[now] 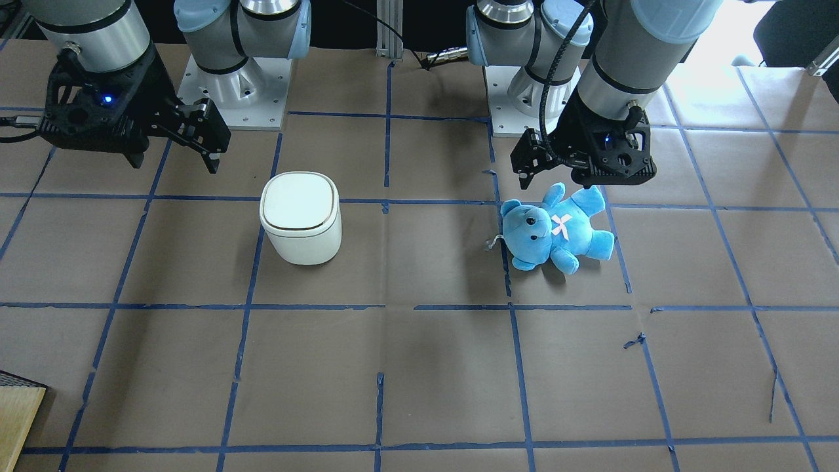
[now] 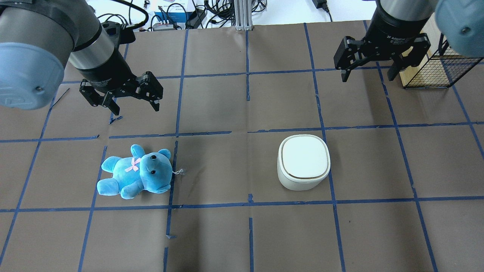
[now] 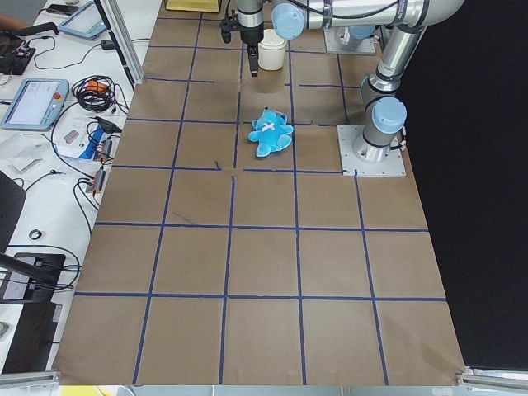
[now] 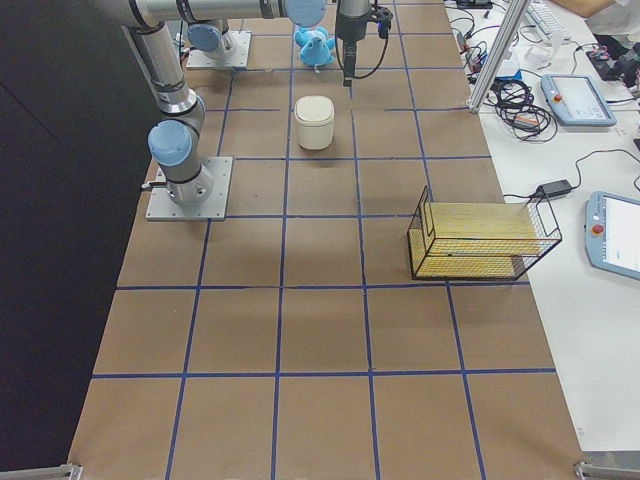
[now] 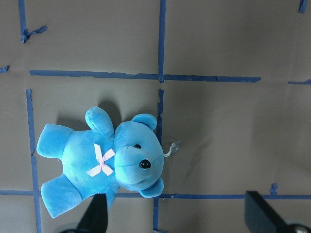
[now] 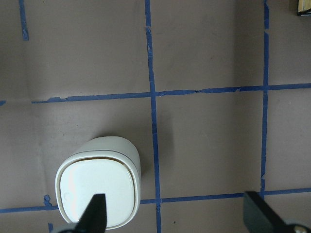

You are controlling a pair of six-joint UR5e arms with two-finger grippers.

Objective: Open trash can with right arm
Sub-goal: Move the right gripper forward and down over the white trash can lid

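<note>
The white trash can [image 2: 303, 161] stands upright on the brown table with its lid shut; it also shows in the front view [image 1: 300, 216] and low on the left of the right wrist view [image 6: 97, 194]. My right gripper [image 2: 368, 75] is open and empty. It hangs above the table, beyond the can and off to its right, and touches nothing; it also shows in the front view [image 1: 175, 164]. My left gripper [image 2: 136, 108] is open and empty and hovers just beyond a blue teddy [image 2: 136, 172].
The teddy [image 5: 104, 162] lies on its back on the table's left half. A wire basket with a wooden base [image 2: 435, 68] stands at the far right edge, close to my right gripper. Both arm bases [image 1: 229, 92] are bolted at the robot's side.
</note>
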